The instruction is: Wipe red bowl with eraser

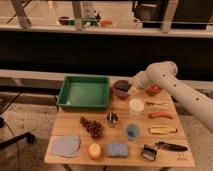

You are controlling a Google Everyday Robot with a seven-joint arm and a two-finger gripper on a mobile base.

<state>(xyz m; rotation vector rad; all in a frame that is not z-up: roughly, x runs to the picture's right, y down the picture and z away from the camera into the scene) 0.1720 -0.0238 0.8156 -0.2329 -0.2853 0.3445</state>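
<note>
Two things are needed for the task, and one is in the hand, the other on the right half of the worktop point(70, 122). At the far left a green tray point(84, 92) is set, with grapes point(91, 127) and a blue sponge point(117, 149) nearer; none of these is wanted.

Just right of the tray a purple bowl point(121, 89) is seen at the far edge. The hand point(132, 84) is held at the far side of the worktop, close by that bowl's right rim and left of the red bowl point(153, 90). Its fingers are brought together, and a dark block can be made out between them, so it is judged to be holding the eraser.

At the near right edge, just left of a black-handled tool point(172, 146), a small dark block lies flat. It is not taken for the eraser point(148, 152), and its outline is poorly shown. The eraser is judged to be light and stiff. A grip at mid-length should keep it from swinging while it is rubbed.

The red bowl is placed at the far right, beyond a white cup point(136, 106), partly hidden by the arm point(175, 90) and right of the eraser. It is judged rigid, light and smooth inside, so it may be pushed along or tipped if pressed near the rim. Pressure is better directed downward into its middle.
</note>
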